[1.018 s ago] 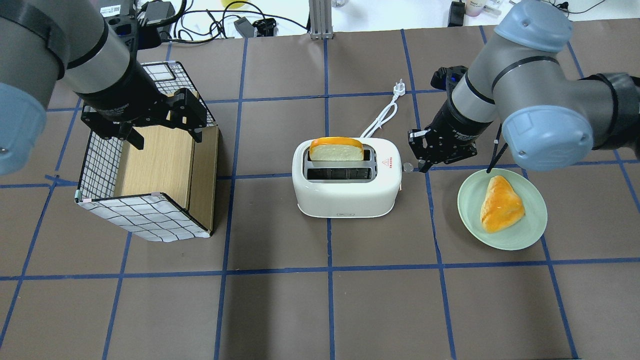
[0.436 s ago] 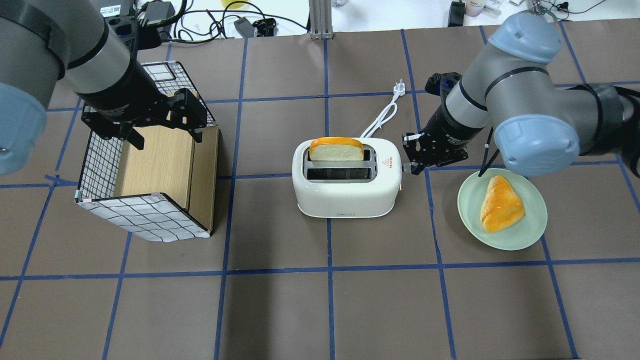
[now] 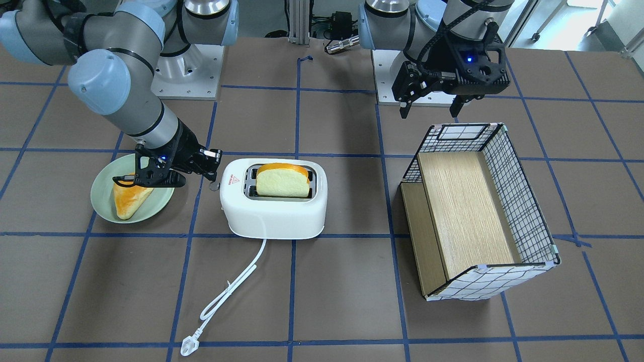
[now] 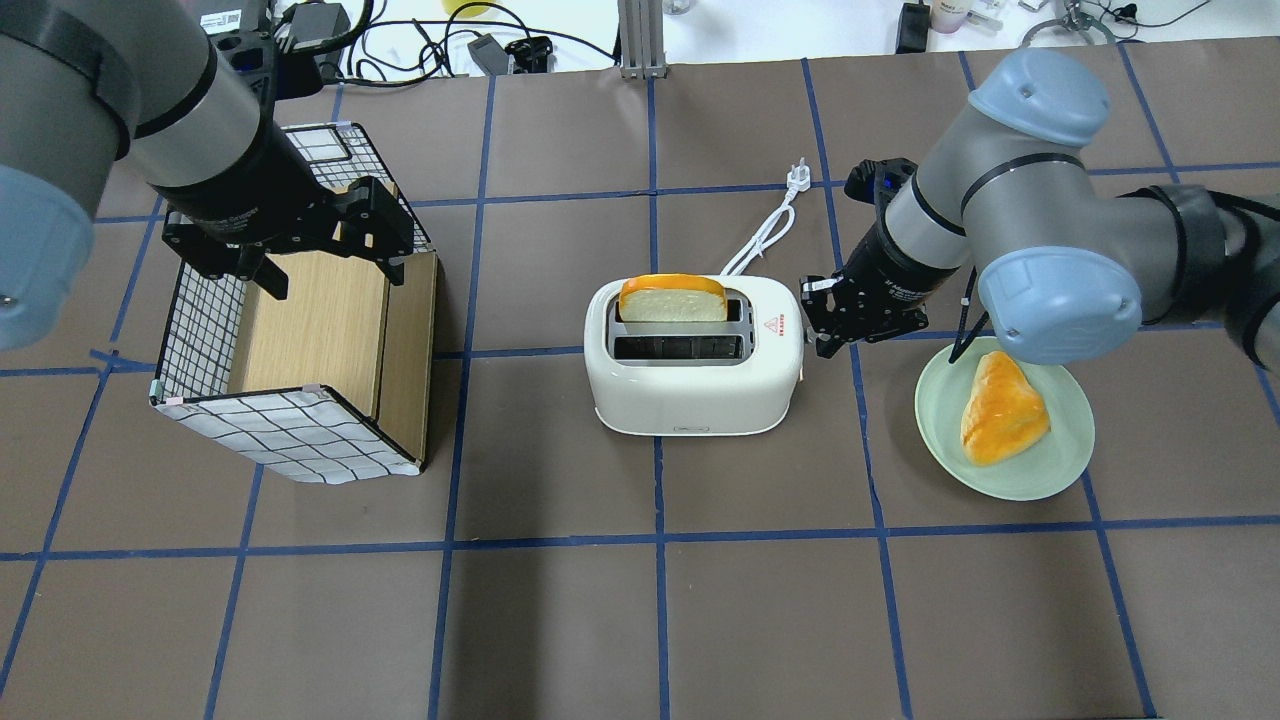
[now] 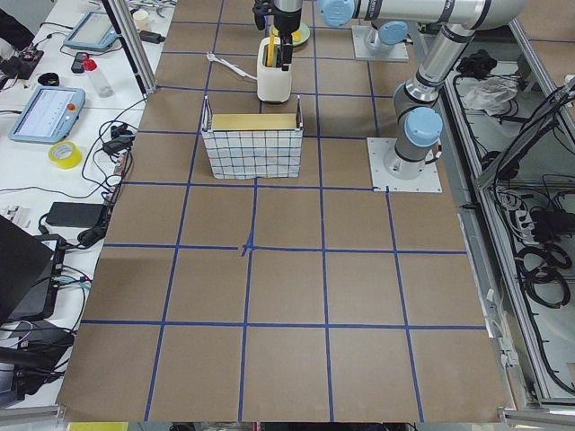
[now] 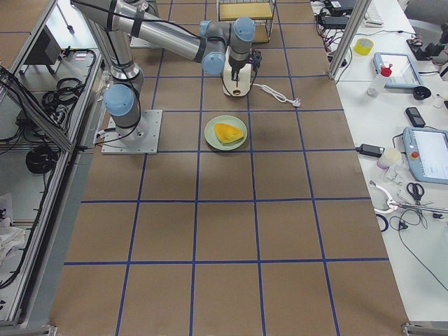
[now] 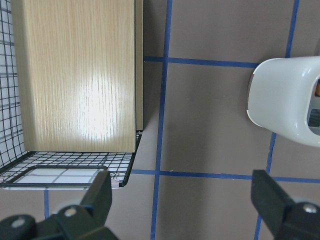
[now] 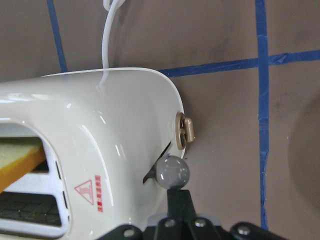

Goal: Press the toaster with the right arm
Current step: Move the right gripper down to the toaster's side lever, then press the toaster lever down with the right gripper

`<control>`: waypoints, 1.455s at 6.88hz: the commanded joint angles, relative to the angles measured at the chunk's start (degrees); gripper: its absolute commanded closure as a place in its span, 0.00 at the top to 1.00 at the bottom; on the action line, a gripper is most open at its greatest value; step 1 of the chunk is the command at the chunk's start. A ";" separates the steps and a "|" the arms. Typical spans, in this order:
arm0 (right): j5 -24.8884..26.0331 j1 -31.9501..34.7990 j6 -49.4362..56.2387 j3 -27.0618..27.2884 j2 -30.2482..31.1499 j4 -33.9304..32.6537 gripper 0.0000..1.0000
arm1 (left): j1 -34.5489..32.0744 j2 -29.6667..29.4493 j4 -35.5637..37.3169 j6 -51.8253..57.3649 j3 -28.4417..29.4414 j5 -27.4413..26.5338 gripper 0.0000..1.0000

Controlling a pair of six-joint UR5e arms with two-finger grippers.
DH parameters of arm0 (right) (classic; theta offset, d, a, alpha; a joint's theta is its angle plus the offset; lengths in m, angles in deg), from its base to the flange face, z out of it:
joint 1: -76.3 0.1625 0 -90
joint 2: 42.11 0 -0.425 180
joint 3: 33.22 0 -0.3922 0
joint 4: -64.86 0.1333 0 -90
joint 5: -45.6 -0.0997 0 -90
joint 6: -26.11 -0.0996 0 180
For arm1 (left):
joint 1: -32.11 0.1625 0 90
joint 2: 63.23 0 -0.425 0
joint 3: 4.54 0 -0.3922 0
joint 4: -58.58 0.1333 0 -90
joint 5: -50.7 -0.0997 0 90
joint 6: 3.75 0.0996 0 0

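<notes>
White toaster point(image 4: 690, 395) holds one bread slice point(image 4: 672, 298), green plate point(image 4: 1070, 440) a pastry point(image 4: 1000, 410); right fingers point(image 8: 177, 202) closed, left fingers point(image 7: 102, 192) spread.

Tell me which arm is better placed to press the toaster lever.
Right. The right gripper sits at the lever knob of the toaster; the left gripper hangs open over the basket, farther off.

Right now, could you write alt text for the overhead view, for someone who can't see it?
The right gripper, fingers together, is at the right end of a white two-slot toaster with one bread slice in its far slot. A green plate holding a golden pastry lies further right; the open left gripper hangs over a wire basket on the left.
</notes>
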 commanded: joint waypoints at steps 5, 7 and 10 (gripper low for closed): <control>-0.02 -0.09 0.00 0.69 -2.52 -2.63 0.00 | 0.00 0.00 0.00 0.00 -0.01 -0.03 1.00; -0.02 -0.18 0.27 0.78 -2.70 -2.63 0.00 | 0.00 0.00 0.00 0.00 -0.01 0.06 1.00; -0.11 -0.35 0.36 0.78 -3.14 -2.63 0.00 | 0.00 0.00 0.00 0.00 -0.01 -0.03 1.00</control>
